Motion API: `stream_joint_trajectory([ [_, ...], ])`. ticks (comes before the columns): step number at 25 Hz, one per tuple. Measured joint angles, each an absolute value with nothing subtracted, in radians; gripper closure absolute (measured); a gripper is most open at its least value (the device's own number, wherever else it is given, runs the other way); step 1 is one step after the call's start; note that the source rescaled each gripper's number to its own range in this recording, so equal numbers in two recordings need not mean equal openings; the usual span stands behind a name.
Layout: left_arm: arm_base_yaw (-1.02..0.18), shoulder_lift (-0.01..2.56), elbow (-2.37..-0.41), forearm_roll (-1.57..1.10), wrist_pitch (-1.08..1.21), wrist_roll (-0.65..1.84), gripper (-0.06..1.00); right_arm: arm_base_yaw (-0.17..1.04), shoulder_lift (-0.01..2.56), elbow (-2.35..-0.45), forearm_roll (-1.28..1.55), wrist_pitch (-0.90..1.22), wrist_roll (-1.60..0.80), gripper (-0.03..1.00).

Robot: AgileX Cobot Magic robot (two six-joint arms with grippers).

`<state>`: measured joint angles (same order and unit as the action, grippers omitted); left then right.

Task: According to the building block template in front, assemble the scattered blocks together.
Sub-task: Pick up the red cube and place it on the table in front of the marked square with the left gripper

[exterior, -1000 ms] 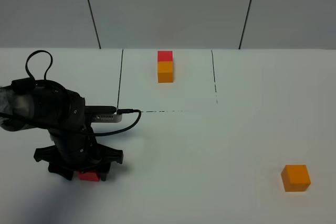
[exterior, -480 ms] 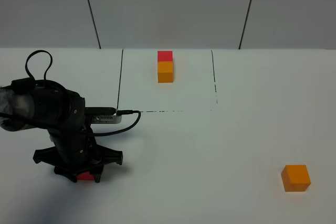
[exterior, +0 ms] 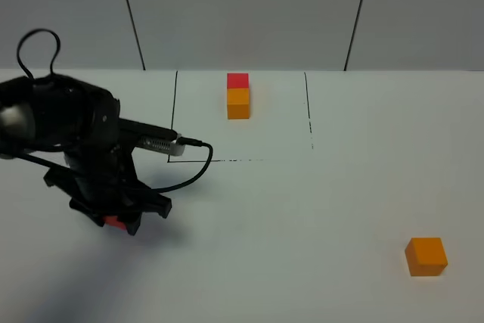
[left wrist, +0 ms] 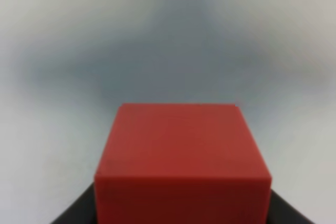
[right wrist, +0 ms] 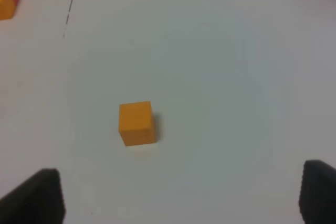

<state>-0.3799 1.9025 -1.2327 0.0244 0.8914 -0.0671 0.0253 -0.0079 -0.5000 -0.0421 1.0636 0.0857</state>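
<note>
Holding red cube [left wrist: 181,156] clamped in left gripper [exterior: 119,220], well to the left of orange cube [exterior: 426,256], with right gripper [right wrist: 178,195] spread, empty, far nearer that cube.

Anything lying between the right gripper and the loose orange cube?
No. The right wrist view shows only bare white table between the open right gripper and the orange cube.

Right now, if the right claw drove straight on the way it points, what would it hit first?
Likely the table. The orange cube lies ahead of the open right claw but off-centre, nearer one finger. Depth is unclear.
</note>
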Motion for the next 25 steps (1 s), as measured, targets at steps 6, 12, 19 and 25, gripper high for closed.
stream_joint_trajectory([
  [6,-0.380,1.896,-1.383,0.024,1.077,0.118,0.94,0.025,-0.008,-0.500,-0.042,1.064,0.086,0.18],
  [12,-0.380,1.896,-1.421,0.021,1.108,0.337,0.94,0.025,-0.008,-0.500,-0.042,1.064,0.086,0.18],
  [19,-0.389,1.896,-1.423,0.008,1.123,0.616,0.94,0.025,-0.008,-0.500,-0.042,1.064,0.086,0.18],
  [25,-0.454,1.896,-1.423,0.008,1.090,0.863,0.94,0.025,-0.008,-0.500,-0.042,1.064,0.086,0.18],
])
